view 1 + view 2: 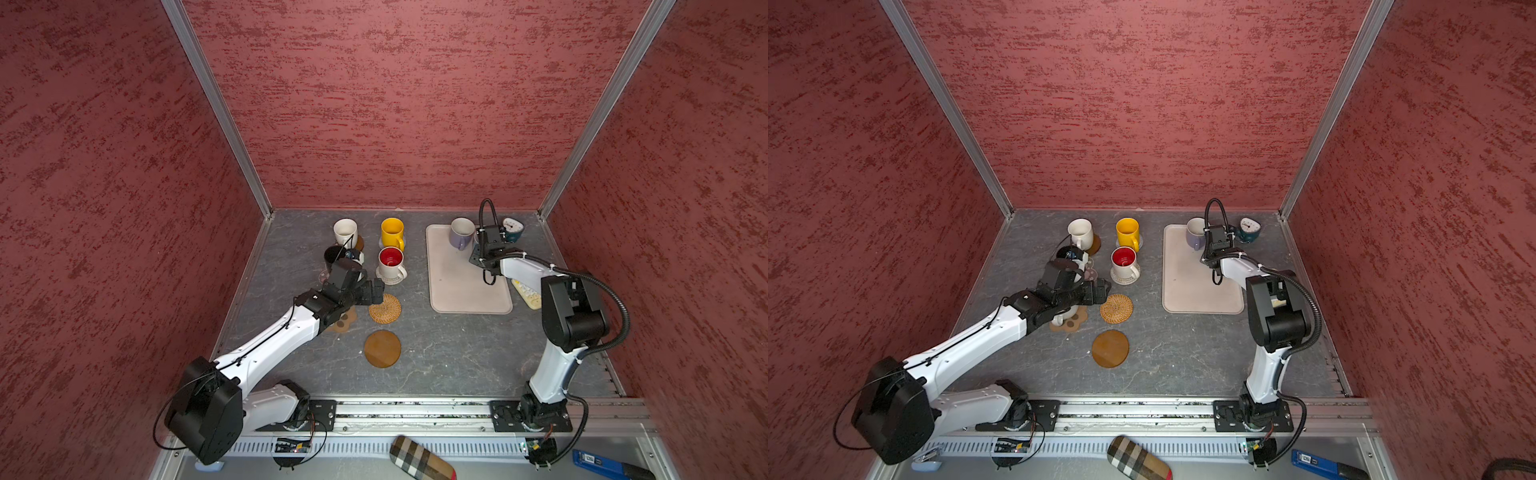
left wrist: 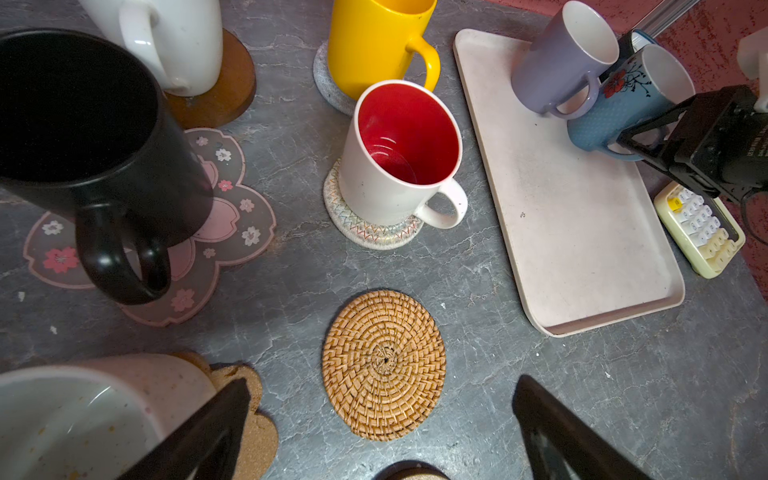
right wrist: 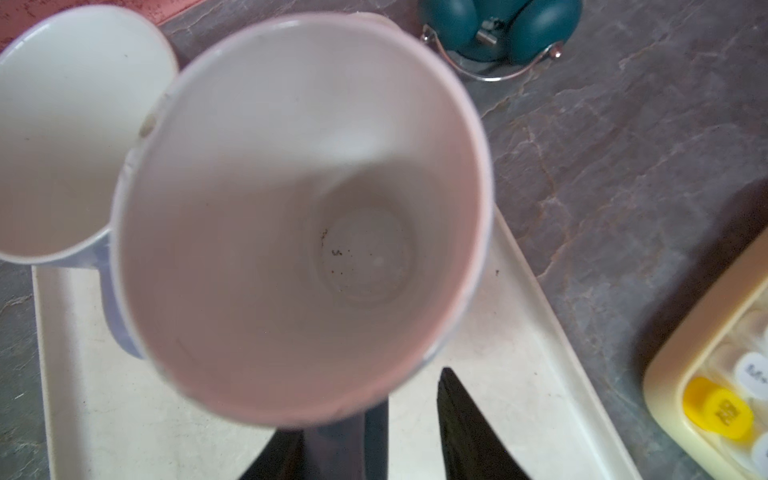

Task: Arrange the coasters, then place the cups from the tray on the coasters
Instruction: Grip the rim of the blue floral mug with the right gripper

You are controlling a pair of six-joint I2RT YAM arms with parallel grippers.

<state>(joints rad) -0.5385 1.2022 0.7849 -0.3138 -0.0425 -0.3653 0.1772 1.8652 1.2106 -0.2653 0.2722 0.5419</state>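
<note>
Two cups stand at the far end of the tray (image 1: 461, 291): the lavender cup (image 2: 557, 62) and, just beside it, the blue flowered cup (image 2: 623, 108), white inside, its handle toward the right gripper (image 3: 374, 411), whose narrow jaws straddle that handle, though I cannot tell if they clamp yet. The left gripper (image 2: 382, 386) hangs wide open, empty, by the bare rattan coaster (image 1: 385, 308), well left of the tray.
</note>
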